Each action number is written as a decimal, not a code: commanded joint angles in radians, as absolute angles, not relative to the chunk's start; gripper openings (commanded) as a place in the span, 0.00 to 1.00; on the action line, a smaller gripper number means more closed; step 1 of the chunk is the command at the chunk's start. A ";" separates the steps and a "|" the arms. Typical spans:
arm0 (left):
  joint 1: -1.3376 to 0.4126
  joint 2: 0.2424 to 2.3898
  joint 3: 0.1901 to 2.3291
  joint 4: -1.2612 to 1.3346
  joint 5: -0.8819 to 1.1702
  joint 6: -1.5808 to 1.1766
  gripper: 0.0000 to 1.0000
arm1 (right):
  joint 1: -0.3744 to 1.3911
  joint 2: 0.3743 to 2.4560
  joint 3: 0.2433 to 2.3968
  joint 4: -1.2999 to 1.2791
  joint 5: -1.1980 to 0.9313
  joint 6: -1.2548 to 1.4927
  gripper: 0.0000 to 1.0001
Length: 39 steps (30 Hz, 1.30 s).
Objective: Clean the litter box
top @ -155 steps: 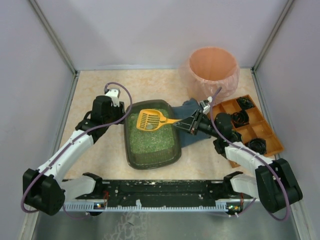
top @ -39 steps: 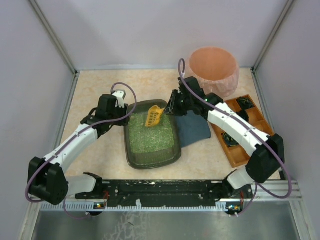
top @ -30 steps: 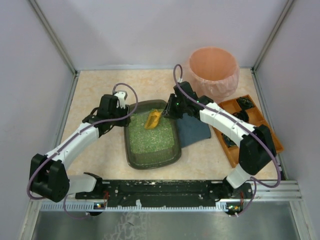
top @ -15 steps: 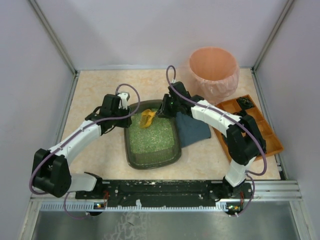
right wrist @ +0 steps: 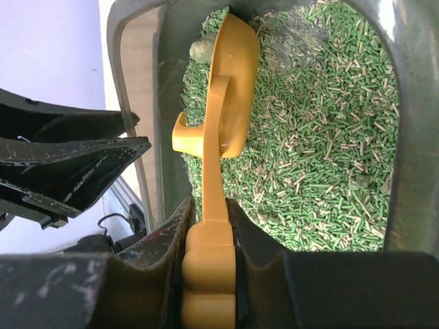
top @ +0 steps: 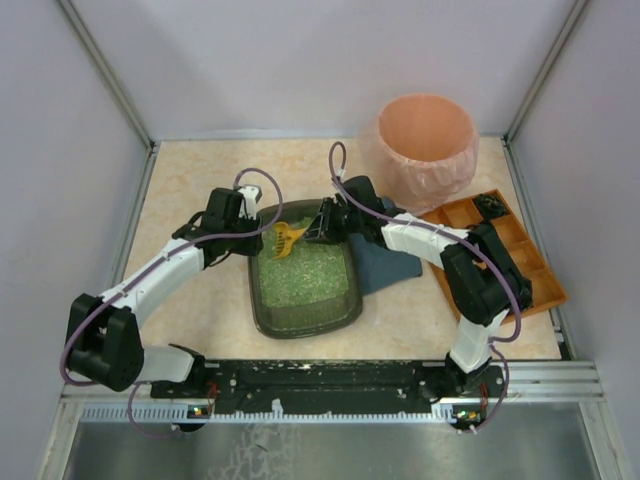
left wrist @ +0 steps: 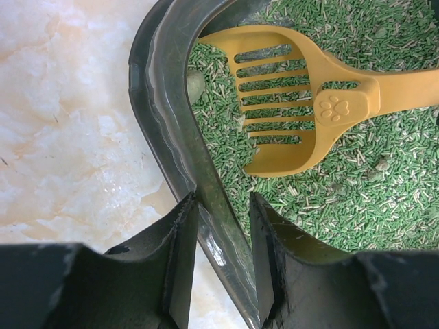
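The litter box (top: 262,310) is a dark rounded tray of green litter in the table's middle. My left gripper (top: 252,232) is closing on its far left rim (left wrist: 177,110), one finger outside and one inside. My right gripper (top: 318,226) is shut on the handle (right wrist: 209,260) of a yellow slotted scoop (top: 283,238). The scoop head (left wrist: 278,103) is on edge, its tip in the litter at the far left corner, next to a grey-green clump (left wrist: 195,83), also seen in the right wrist view (right wrist: 203,49).
A blue cloth (top: 385,262) lies under the box's right side. A round pink-lined bin (top: 426,140) stands at the back right. An orange compartmented tray (top: 510,250) with black parts is at the right. More small clumps (right wrist: 358,181) lie in the litter.
My right gripper has carried the scoop leftward and down, from above the box's far middle to the far left corner, where its head now meets the litter. My left gripper has come down over the rim and begun to close on it.
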<state>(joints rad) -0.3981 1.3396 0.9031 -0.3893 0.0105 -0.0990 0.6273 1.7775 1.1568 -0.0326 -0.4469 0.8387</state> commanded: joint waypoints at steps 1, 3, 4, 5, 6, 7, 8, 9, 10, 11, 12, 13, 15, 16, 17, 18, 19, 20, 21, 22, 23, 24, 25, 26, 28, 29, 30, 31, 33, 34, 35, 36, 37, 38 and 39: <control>-0.409 1.348 0.936 -0.393 0.020 -0.088 0.41 | 0.660 1.803 1.081 0.082 -0.584 0.830 0.00; -0.410 1.347 0.936 -0.393 0.019 -0.089 0.41 | 0.660 1.793 1.044 0.140 -0.592 0.845 0.00; -0.410 1.345 0.936 -0.392 0.018 -0.088 0.41 | 0.660 1.785 1.025 0.173 -0.597 0.860 0.00; -0.409 1.344 0.936 -0.393 0.018 -0.088 0.41 | 0.660 1.782 1.005 0.214 -0.603 0.877 0.00; -0.409 1.343 0.936 -0.393 0.017 -0.088 0.41 | 0.660 1.779 0.987 0.248 -0.608 0.892 0.00; -0.410 1.342 0.936 -0.393 0.017 -0.089 0.41 | 0.660 1.778 0.971 0.276 -0.610 0.906 0.00; -0.410 1.341 0.935 -0.393 0.016 -0.089 0.41 | 0.660 1.775 0.959 0.296 -0.604 0.916 0.00; -0.410 1.339 0.935 -0.393 0.015 -0.089 0.41 | 0.660 1.771 0.945 0.310 -0.592 0.925 0.00; -0.410 1.339 0.935 -0.393 0.014 -0.089 0.40 | 0.660 1.763 0.931 0.327 -0.578 0.937 0.00; -0.410 1.339 0.934 -0.393 0.014 -0.089 0.40 | 0.660 1.752 0.918 0.343 -0.563 0.948 0.00; -0.411 1.340 0.934 -0.393 0.015 -0.090 0.40 | 0.660 1.743 0.905 0.358 -0.546 0.957 0.00; -0.410 1.340 0.933 -0.393 0.015 -0.090 0.40 | 0.658 1.731 0.893 0.369 -0.529 0.965 0.00; -0.410 1.341 0.934 -0.393 0.017 -0.090 0.40 | 0.657 1.712 0.872 0.394 -0.503 0.981 0.00; -0.411 1.341 0.934 -0.393 0.017 -0.089 0.40 | 0.656 1.703 0.865 0.403 -0.493 0.990 0.00; -0.411 1.339 0.935 -0.392 0.016 -0.090 0.39 | 0.655 1.697 0.856 0.416 -0.485 0.999 0.00; -0.411 1.338 0.935 -0.393 0.015 -0.089 0.39 | 0.653 1.689 0.847 0.428 -0.474 1.010 0.00; -0.411 1.338 0.934 -0.393 0.014 -0.089 0.39 | 0.651 1.681 0.838 0.438 -0.464 1.019 0.00; -0.410 1.336 0.934 -0.393 0.013 -0.089 0.39 | 0.650 1.674 0.832 0.442 -0.457 1.025 0.00; -0.411 1.336 0.935 -0.393 0.012 -0.088 0.39 | 0.648 1.666 0.828 0.440 -0.451 1.029 0.00; -0.411 1.337 0.934 -0.393 0.013 -0.088 0.39 | 0.646 1.662 0.825 0.433 -0.443 1.032 0.00; -0.411 1.338 0.934 -0.393 0.013 -0.088 0.39 | 0.643 1.663 0.821 0.426 -0.438 1.030 0.00; -0.411 1.338 0.934 -0.393 0.014 -0.089 0.39 | 0.640 1.625 0.816 0.417 -0.429 1.027 0.00; -0.411 1.337 0.934 -0.393 0.014 -0.088 0.39 | 0.637 1.601 0.811 0.403 -0.418 1.023 0.00; -0.411 1.336 0.934 -0.393 0.014 -0.088 0.39 | 0.633 1.584 0.808 0.386 -0.407 1.015 0.00; -0.411 1.338 0.934 -0.392 0.015 -0.090 0.39 | 0.628 1.551 0.803 0.343 -0.389 0.998 0.00; -0.411 1.338 0.935 -0.393 0.015 -0.090 0.39 | 0.626 1.533 0.802 0.317 -0.379 0.985 0.00; -0.411 1.336 0.935 -0.393 0.015 -0.089 0.39 | 0.622 1.516 0.802 0.291 -0.369 0.973 0.00; -0.410 1.336 0.934 -0.393 0.015 -0.089 0.39 | 0.619 1.495 0.803 0.262 -0.358 0.959 0.00; -0.411 1.335 0.934 -0.392 0.014 -0.090 0.39 | 0.617 1.453 0.811 0.191 -0.326 0.924 0.00; -0.411 1.335 0.934 -0.393 0.014 -0.089 0.39 | 0.617 1.433 0.819 0.147 -0.306 0.904 0.00; -0.411 1.335 0.934 -0.393 0.014 -0.090 0.39 | 0.617 1.412 0.833 0.099 -0.286 0.881 0.00; -0.411 1.333 0.934 -0.393 0.014 -0.089 0.39 | 0.617 1.395 0.847 0.048 -0.265 0.856 0.00; -0.411 1.333 0.935 -0.392 0.014 -0.089 0.39 | 0.618 1.381 0.863 0.001 -0.246 0.830 0.00; -0.411 1.333 0.936 -0.393 0.014 -0.089 0.39 | 0.617 1.365 0.876 -0.045 -0.232 0.807 0.00; -0.410 1.332 0.936 -0.392 0.014 -0.089 0.39 | 0.617 1.352 0.889 -0.082 -0.219 0.786 0.00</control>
